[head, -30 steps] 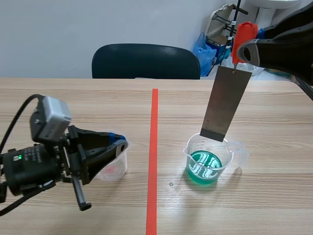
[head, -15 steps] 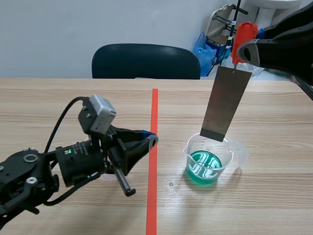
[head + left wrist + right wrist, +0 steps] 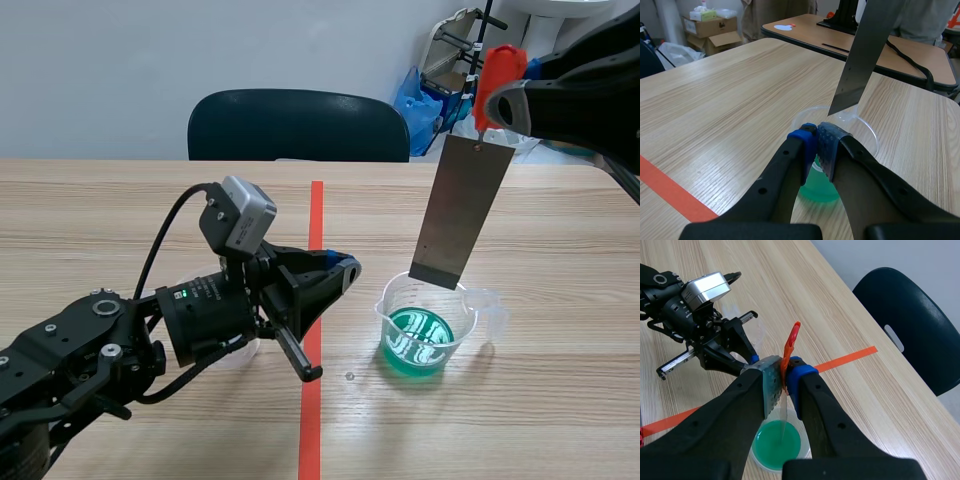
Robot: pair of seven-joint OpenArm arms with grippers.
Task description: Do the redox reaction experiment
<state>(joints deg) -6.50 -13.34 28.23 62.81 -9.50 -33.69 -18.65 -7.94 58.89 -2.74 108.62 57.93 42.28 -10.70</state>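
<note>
A clear beaker [image 3: 428, 330] of green liquid [image 3: 777, 442] stands right of the orange tape line. My right gripper [image 3: 497, 95] is raised over it, shut on the orange handle [image 3: 791, 342] of a grey metal plate [image 3: 462, 210]. The plate hangs straight down, its lower edge at about the height of the beaker's rim. My left gripper [image 3: 340, 268] reaches across the tape line, shut on nothing, its tips just short of the beaker. In the left wrist view the fingertips [image 3: 817, 145] meet right above the beaker's near rim [image 3: 805, 117], with the plate [image 3: 865, 55] just beyond.
A small clear cup [image 3: 757, 335] stands left of the tape line, mostly hidden behind my left arm in the scene view. A dark chair [image 3: 300, 125] stands past the table's far edge. Blue bags and a rack [image 3: 440, 80] lie behind at the right.
My left arm has swung right, away from the small clear cup and over the tape line toward the beaker. The right arm and plate have not moved.
</note>
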